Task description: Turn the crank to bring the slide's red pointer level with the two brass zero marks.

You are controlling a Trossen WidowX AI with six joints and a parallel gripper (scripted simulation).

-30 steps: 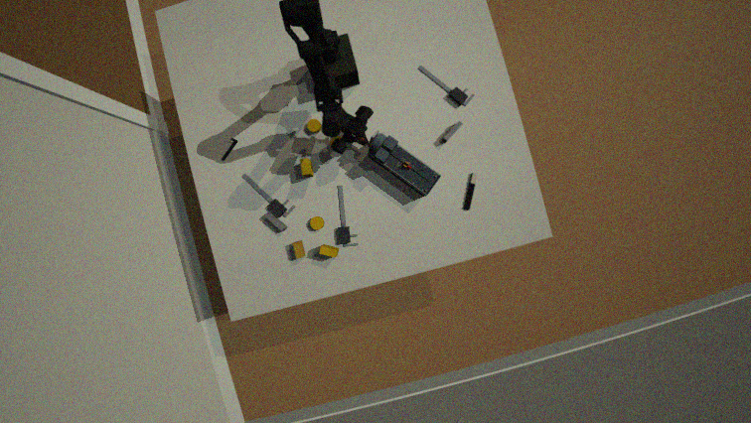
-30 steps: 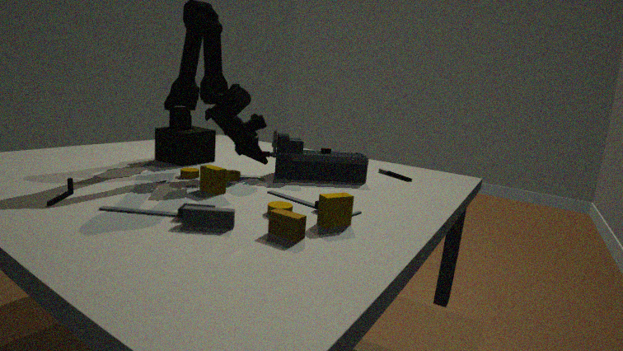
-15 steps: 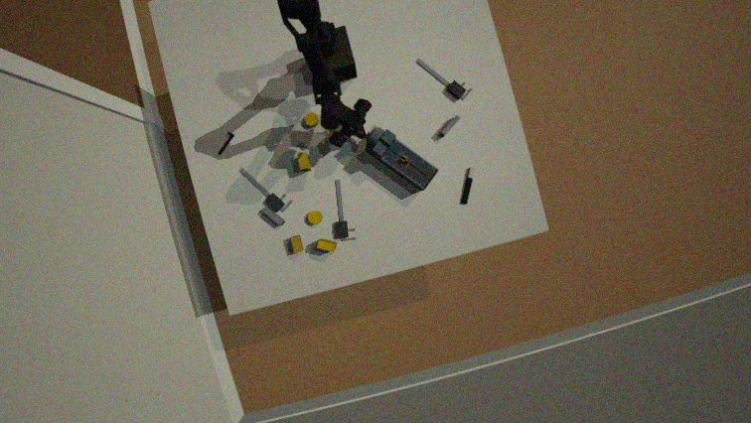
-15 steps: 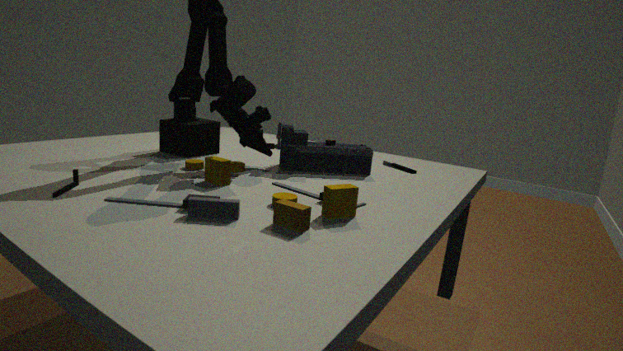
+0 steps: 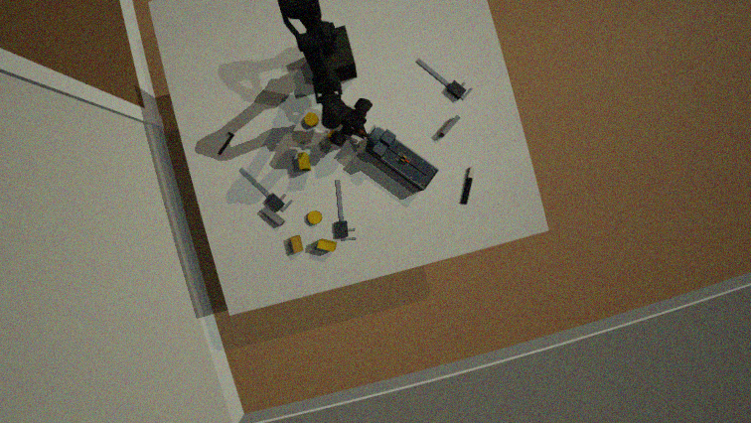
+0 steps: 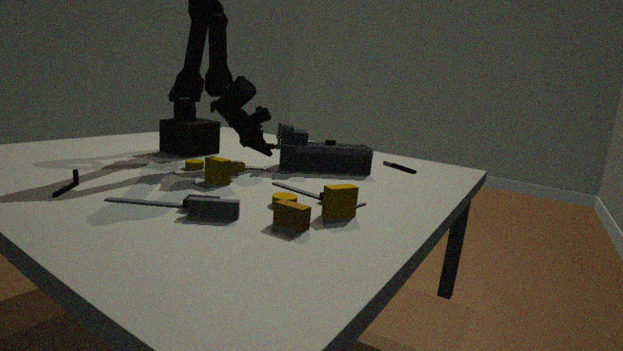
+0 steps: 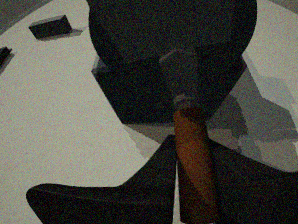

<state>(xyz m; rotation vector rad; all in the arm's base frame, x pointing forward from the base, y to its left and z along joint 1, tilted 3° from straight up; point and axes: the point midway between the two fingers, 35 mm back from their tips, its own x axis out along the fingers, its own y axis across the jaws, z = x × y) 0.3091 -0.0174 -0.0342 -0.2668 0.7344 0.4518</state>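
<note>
While the grey slide machine point(image 5: 401, 160) lies slantwise near the middle of the white table point(image 6: 244, 278), loose pieces crowd its crank end: a yellow cylinder point(image 5: 311, 119) and a yellow block point(image 5: 303, 160) just beside that end, two hammer-like tools point(image 5: 264, 192) point(image 5: 339, 210) farther out from it, and more yellow blocks point(image 6: 339, 201) point(image 6: 291, 215) beyond those. On the machine's far side lie another hammer-like tool point(image 5: 444, 81), a small grey bar point(image 5: 446, 127) and a black stick point(image 5: 465, 186), all well apart from it. None of these touches the crank. From its black base point(image 6: 189, 137) behind the machine, the arm folds down steeply, wrist tilted toward the crank end. Its gripper point(image 6: 266, 150) is clamped on the brown crank handle point(image 7: 194, 163), seen against the dark round crank disc point(image 7: 166, 16). A red pointer point(image 5: 403, 158) shows on the slide's top.
</note>
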